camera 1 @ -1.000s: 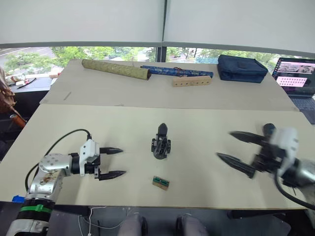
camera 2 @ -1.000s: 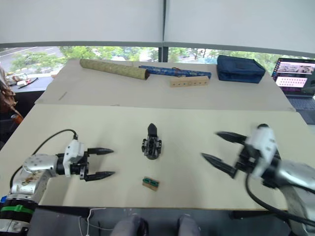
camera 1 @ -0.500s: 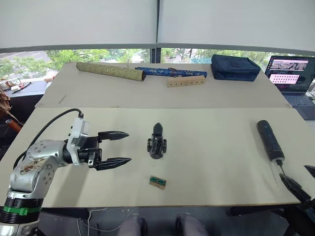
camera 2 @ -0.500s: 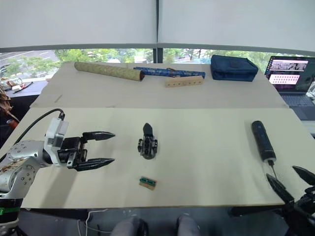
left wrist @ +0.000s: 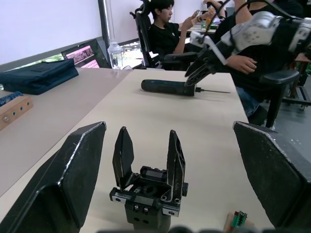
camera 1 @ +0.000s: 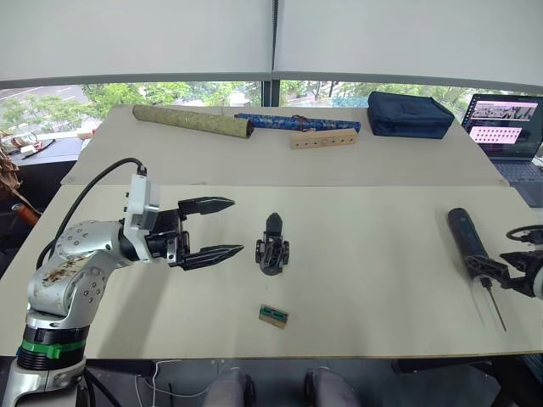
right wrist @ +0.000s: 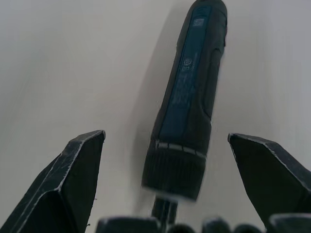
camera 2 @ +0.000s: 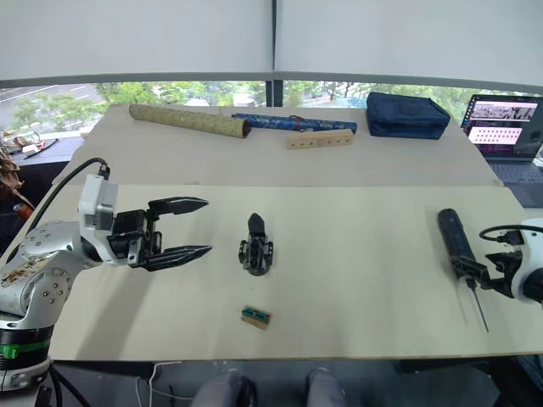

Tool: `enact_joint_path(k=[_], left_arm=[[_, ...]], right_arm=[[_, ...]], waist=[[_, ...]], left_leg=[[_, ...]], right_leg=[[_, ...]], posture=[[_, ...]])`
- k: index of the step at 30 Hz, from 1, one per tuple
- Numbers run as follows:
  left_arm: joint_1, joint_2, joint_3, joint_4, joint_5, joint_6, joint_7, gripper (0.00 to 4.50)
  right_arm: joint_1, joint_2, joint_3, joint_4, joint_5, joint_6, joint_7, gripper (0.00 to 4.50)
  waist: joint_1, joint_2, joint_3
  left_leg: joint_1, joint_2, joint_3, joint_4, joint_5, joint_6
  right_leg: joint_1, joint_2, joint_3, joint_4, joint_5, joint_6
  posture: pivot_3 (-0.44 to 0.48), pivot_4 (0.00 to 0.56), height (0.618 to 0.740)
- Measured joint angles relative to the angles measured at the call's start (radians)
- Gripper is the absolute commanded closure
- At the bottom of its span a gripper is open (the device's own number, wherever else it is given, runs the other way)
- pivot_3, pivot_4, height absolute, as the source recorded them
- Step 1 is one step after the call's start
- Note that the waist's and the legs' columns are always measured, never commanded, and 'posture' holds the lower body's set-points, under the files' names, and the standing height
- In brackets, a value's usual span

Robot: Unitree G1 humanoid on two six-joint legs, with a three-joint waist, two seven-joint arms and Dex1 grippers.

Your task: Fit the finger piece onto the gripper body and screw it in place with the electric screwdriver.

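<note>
The gripper body stands mid-table as a small black block. Two black wedges rise from it; the finger piece is one of them, and I cannot tell which. My left gripper is open just to its left, fingers pointing at it without touching. The electric screwdriver lies at the table's right side, its thin bit toward the front edge. My right gripper is open, with a finger on each side of the screwdriver's bit end and clear of it.
At the back lie an olive roll, a blue patterned roll, a wooden block with holes, a navy pouch and a laptop. A small green-and-tan part lies in front of the gripper body. People sit beyond the table's right end.
My right gripper has come down to straddle the screwdriver's bit end. The left gripper has moved closer to the gripper body, still open.
</note>
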Motion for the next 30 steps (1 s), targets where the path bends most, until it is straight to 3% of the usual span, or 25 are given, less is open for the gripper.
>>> enact_joint_path(k=[7, 8, 14, 18, 23, 30], left_arm=[[0.020, 0.005, -0.001, -0.031, -0.008, 0.015, 0.000, 0.06], [0.021, 0.007, -0.001, -0.034, -0.008, 0.016, 0.000, 0.00], [0.023, 0.013, -0.001, -0.036, -0.008, 0.017, -0.006, 0.00], [0.031, 0.029, -0.001, -0.040, -0.008, 0.019, -0.022, 0.00], [0.112, 0.079, 0.006, -0.049, -0.007, 0.018, -0.062, 0.00], [0.244, 0.115, 0.018, -0.017, 0.044, -0.095, -0.193, 0.00]], right_arm=[[-0.231, -0.003, 0.161, 0.318, -0.133, -0.048, 0.044, 0.00], [-0.243, -0.002, 0.170, 0.342, -0.142, -0.054, 0.055, 0.52], [-0.310, 0.003, 0.190, 0.439, -0.171, -0.120, 0.105, 2.51], [-0.292, 0.006, 0.182, 0.414, -0.157, -0.163, 0.185, 2.57], [-0.201, -0.026, 0.116, 0.056, -0.035, -0.081, 0.310, 2.57], [-0.021, -0.100, 0.153, -0.569, 0.073, 0.062, 0.374, 2.57]], waist=[[-0.003, 0.000, 0.000], [-0.003, 0.000, 0.000], [-0.006, 0.000, 0.000], [-0.011, 0.002, 0.001], [-0.023, 0.015, 0.010], [-0.017, 0.015, 0.011]], left_leg=[[0.000, 0.000, 0.002, 0.001, -0.001, 0.001], [0.000, 0.000, 0.002, 0.001, -0.001, 0.001], [0.000, 0.000, 0.002, 0.001, 0.000, 0.000], [0.000, 0.000, 0.003, 0.001, 0.000, 0.000], [0.000, 0.001, 0.004, 0.000, 0.000, -0.001], [0.001, 0.002, 0.003, -0.001, 0.000, -0.002]], right_leg=[[0.000, 0.000, 0.003, 0.000, 0.000, 0.001], [0.000, 0.000, 0.003, 0.000, 0.000, 0.001], [0.000, 0.000, 0.003, 0.001, 0.000, 0.002], [-0.001, 0.000, 0.004, 0.001, 0.000, 0.002], [-0.003, 0.000, 0.005, 0.003, 0.000, 0.003], [-0.002, 0.000, 0.004, 0.003, 0.000, 0.002]], posture=[[0.000, 0.150, 0.740], [0.000, 0.150, 0.740], [0.000, 0.150, 0.740], [0.000, 0.150, 0.740], [0.000, 0.150, 0.740], [0.000, 0.150, 0.740]])
